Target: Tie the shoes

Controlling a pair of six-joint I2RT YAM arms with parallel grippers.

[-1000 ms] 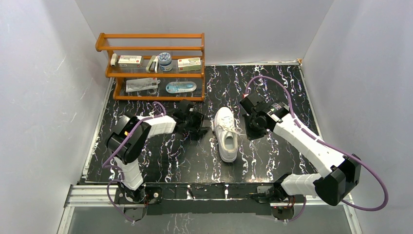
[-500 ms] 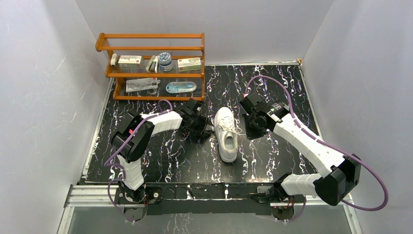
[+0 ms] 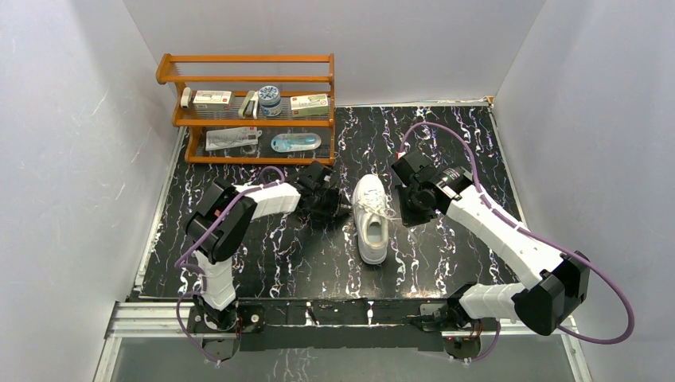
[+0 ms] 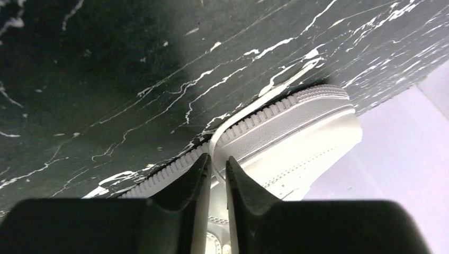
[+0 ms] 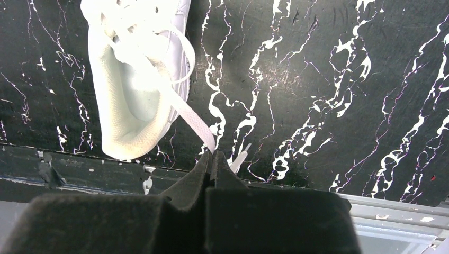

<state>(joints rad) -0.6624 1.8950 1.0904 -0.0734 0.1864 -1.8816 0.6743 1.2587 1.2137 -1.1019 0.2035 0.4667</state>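
We log sneaker (image 3: pixel 371 220) mid-table; right gripper (image 5: pixel 212 156) clamped tight on right lace (image 5: pixel 193 121), left gripper (image 4: pixel 217 160) nearly closed, pinching left lace (image 4: pixel 213 145).

- Setting: a robotics lab test cell, not a home or a shop.
- The left arm (image 3: pixel 231 219) and right arm (image 3: pixel 509 235) are bolted to an aluminium rail (image 3: pixel 159 318) at the near edge of the black marble-patterned table (image 3: pixel 278 247). Purple cables (image 3: pixel 613 294) run exposed along both.
- Plain white panels (image 3: pixel 72 159) wall in three sides.
- A wooden rack (image 3: pixel 247 79) at far left holds small packaged items.
- One white sneaker (image 3: pixel 371 219) lies mid-table.
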